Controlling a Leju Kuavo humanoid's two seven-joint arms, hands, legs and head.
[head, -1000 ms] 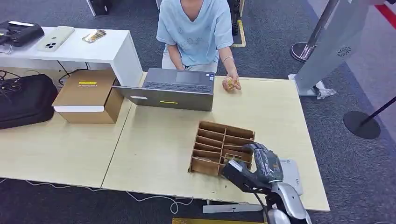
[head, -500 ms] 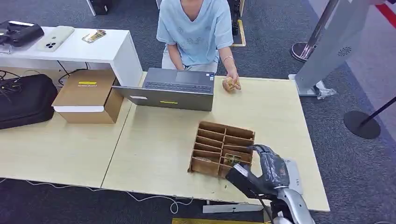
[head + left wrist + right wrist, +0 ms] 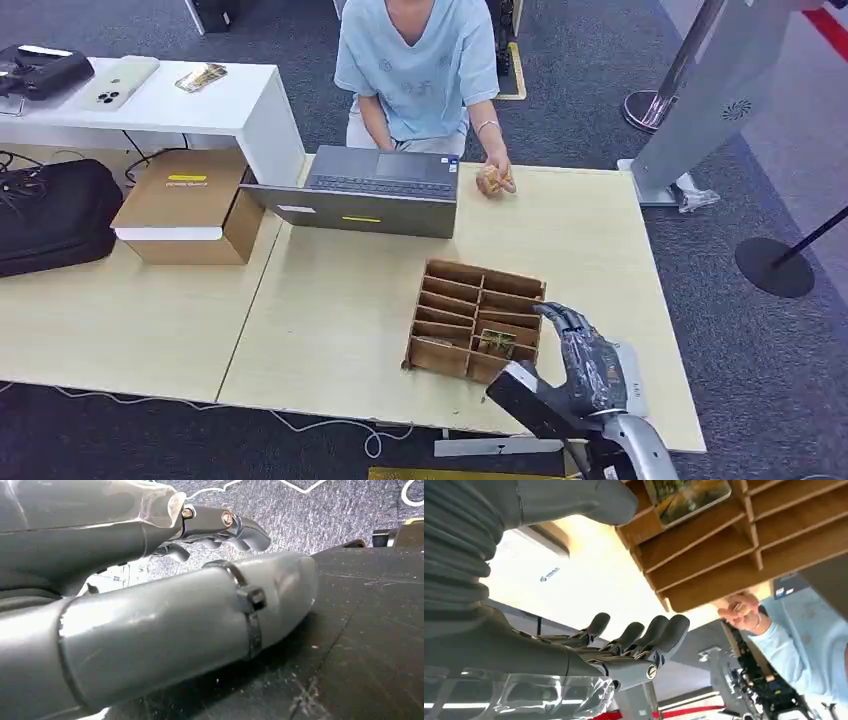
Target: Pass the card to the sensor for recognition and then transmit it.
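Plainly the right hand (image 3: 585,365) hovers beside the wooden organizer (image 3: 475,320), fingers (image 3: 634,635) spread, seemingly holding nothing.

A silver forearm at the frame's lower right ends in the right robot hand (image 3: 585,365): dark grey fingers, thick grey thumb, ribbed cover, clear plastic wrap; the left robot hand (image 3: 165,615) wears a black cable tie.

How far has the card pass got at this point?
Nothing looks done yet. A card lies in a near slot of the wooden organizer. The right hand hovers beside it, fingers apart and holding nothing, above the white sensor pad. Left to do: picking the card, presenting it to the pad, handing it over.
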